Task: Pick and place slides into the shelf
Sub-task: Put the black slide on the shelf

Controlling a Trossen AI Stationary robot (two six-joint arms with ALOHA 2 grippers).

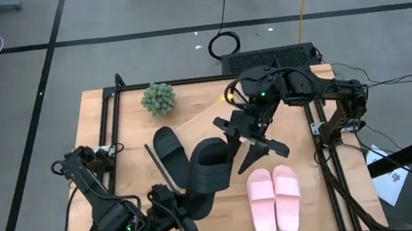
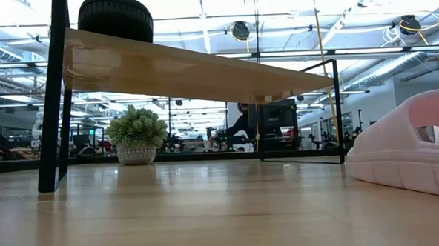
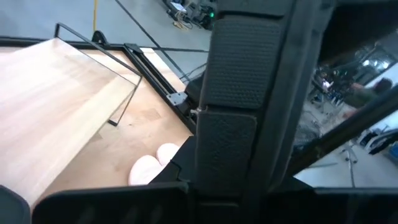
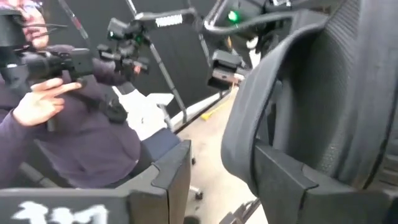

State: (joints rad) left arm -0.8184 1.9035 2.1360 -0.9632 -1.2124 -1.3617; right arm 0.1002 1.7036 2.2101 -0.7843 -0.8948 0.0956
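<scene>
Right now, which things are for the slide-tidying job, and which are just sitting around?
For the job:
- black slides
- pink slides
- shelf

Just lying about:
- little potted plant
- coiled cable on the floor

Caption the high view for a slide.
One black slide sits at the shelf, the other is held in the left end effector; pink pair waits; right end effector hovers open.
</scene>
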